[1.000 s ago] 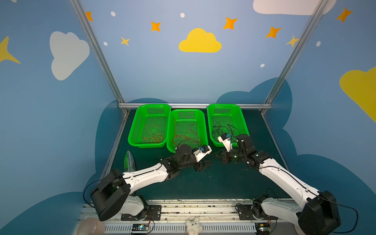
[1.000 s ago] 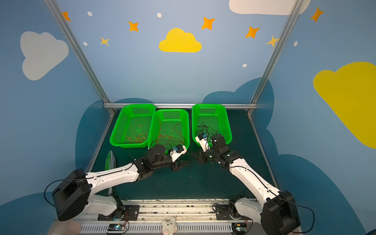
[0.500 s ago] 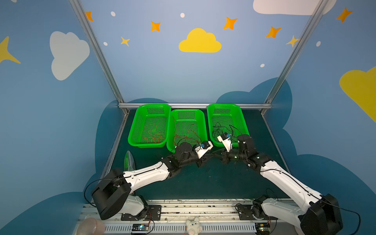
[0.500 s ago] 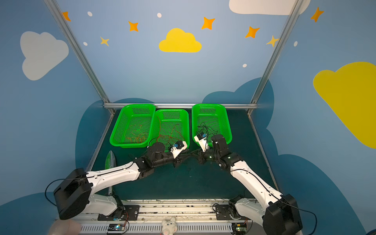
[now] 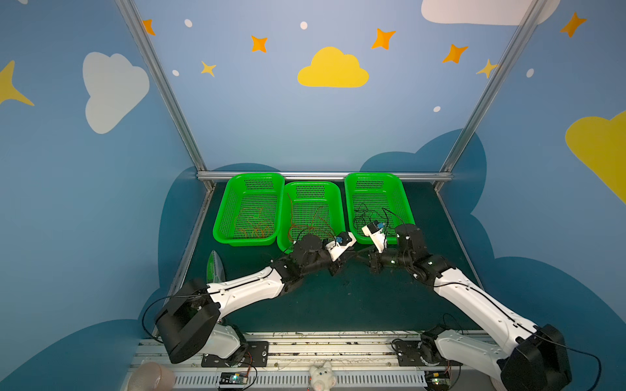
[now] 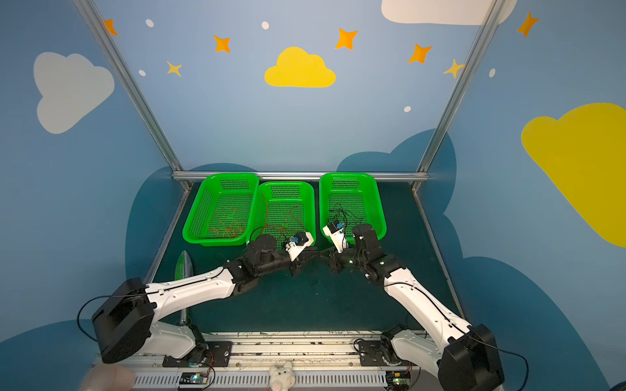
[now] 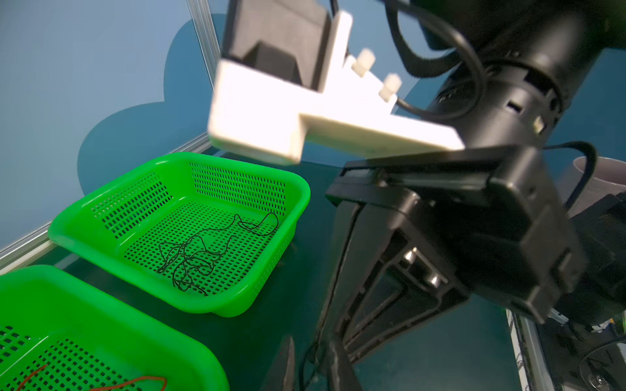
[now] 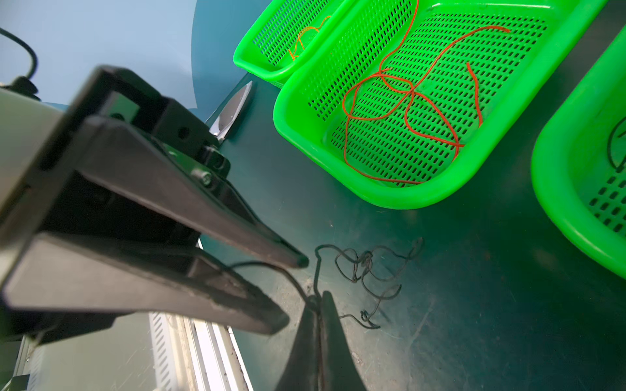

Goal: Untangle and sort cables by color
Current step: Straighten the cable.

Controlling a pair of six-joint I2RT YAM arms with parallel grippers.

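Observation:
My right gripper (image 8: pixel 317 304) is shut on a thin black cable (image 8: pixel 369 270). The rest of that cable lies in a small tangle on the dark mat. My left gripper (image 8: pixel 293 294) faces it tip to tip, and a strand of the same cable (image 7: pixel 305 365) runs between its fingers, which stand a little apart. In both top views the two grippers (image 5: pixel 350 256) (image 5: pixel 365 256) meet just in front of the baskets. Orange cables (image 5: pixel 254 226) lie in the left basket, red cables (image 8: pixel 406 98) in the middle one, more black cables (image 7: pixel 200 257) in the right one.
Three green mesh baskets (image 5: pixel 249 179) (image 5: pixel 311 185) (image 5: pixel 372 176) stand in a row against the back rail. A pointed green-and-silver knife (image 5: pixel 215 269) lies at the mat's left edge. A metal rail (image 5: pixel 305 338) with the arm bases runs along the front.
My left gripper has moved right, up to the right gripper's tips, and its fingers have narrowed round the black strand. The right gripper has stayed shut and hardly moved.

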